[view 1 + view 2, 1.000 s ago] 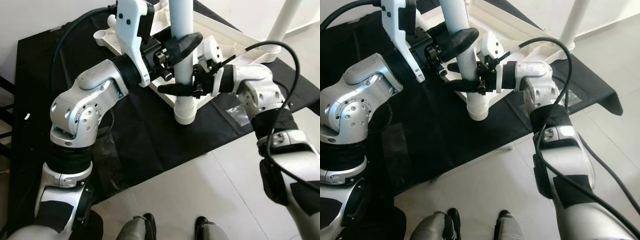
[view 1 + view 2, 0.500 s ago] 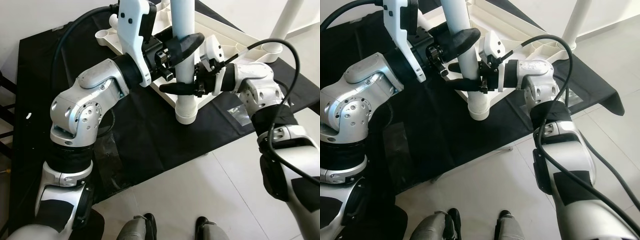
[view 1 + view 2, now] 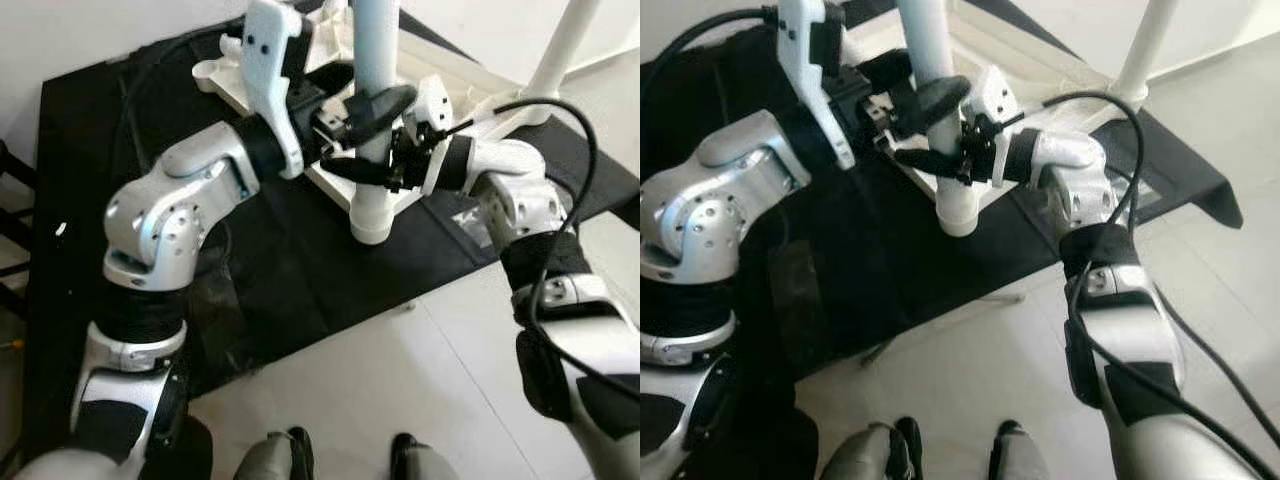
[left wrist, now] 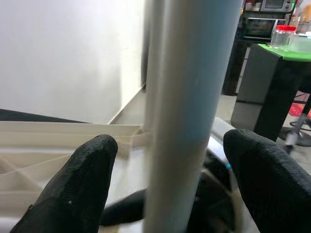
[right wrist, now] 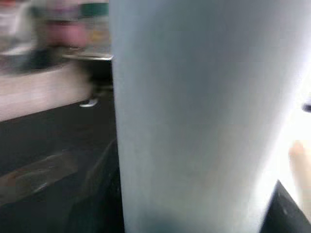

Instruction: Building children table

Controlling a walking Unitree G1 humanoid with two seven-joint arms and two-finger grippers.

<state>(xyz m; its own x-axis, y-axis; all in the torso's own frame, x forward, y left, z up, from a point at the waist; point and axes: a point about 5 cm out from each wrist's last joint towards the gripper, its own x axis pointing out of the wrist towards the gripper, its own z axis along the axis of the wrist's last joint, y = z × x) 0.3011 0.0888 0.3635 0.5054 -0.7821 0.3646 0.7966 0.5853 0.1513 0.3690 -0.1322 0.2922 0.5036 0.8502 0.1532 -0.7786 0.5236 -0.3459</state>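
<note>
A white table leg [image 3: 374, 120] stands upright in the middle of the scene, its lower end [image 3: 370, 228] set in the near corner socket of a tabletop on a black cloth [image 3: 290, 260] spread on a table above the pale tiled floor [image 3: 400, 390]. Behind the leg lies the white tabletop [image 3: 330, 60], turned upside down on the cloth so its ribbed underside and round corner sockets face up; a second white leg [image 3: 560, 50] rises from its far right corner. The left gripper [image 3: 362, 112] reaches in from the left and its two black fingers sit on either side of the leg, one curved across the front of it; from the left wrist view the fingertips [image 4: 82, 179] bracket the leg [image 4: 189, 111] with a little daylight on each side, so the hold looks loose rather than pinched tight. The right gripper [image 3: 385, 172] comes in from the right, a little lower on the same leg, with one black finger wrapped across the front just below the left gripper's; the right wrist view is blurred and taken up by the leg [image 5: 194, 116] pressed close to the camera (the fingers are dark shapes at the edges), and it appears closed around the leg. A black cable [image 3: 560, 150] loops over the right arm, and a person's two feet [image 3: 345, 455] show at the bottom on the tiles.
</note>
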